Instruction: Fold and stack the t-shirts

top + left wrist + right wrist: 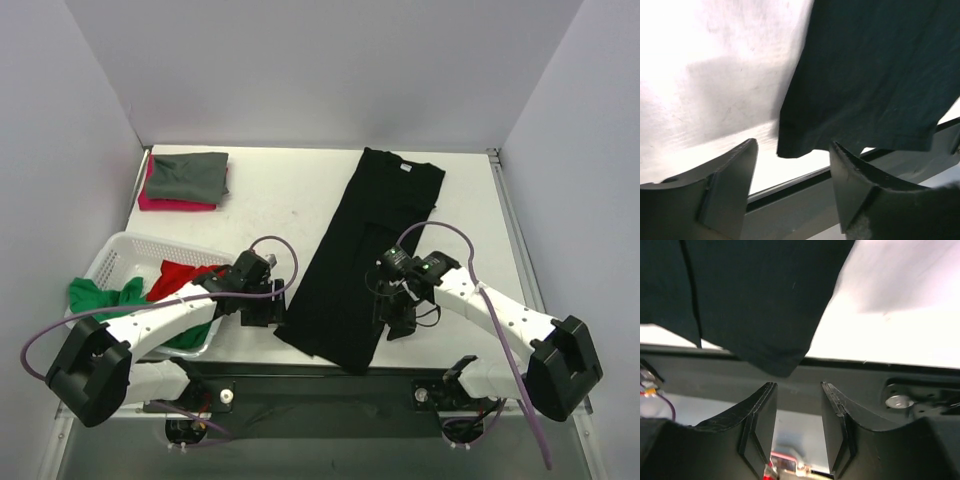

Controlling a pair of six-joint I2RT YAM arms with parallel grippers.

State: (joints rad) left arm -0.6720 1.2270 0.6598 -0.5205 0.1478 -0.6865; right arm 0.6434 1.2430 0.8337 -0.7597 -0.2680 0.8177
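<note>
On the table (290, 200), the black shirt (365, 250) lies as a long strip mid-frame, and your left gripper (792, 145) and right gripper (799, 385), jaws apart and empty, flank its lower corners, probably to fold it upward.

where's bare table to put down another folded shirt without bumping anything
The widest bare patch of table lies between the folded stack and the black t-shirt, beyond the basket. A second patch lies right of the black t-shirt, up to the table's right edge. The near edge is crowded: basket, left gripper, shirt hem, right gripper.
</note>
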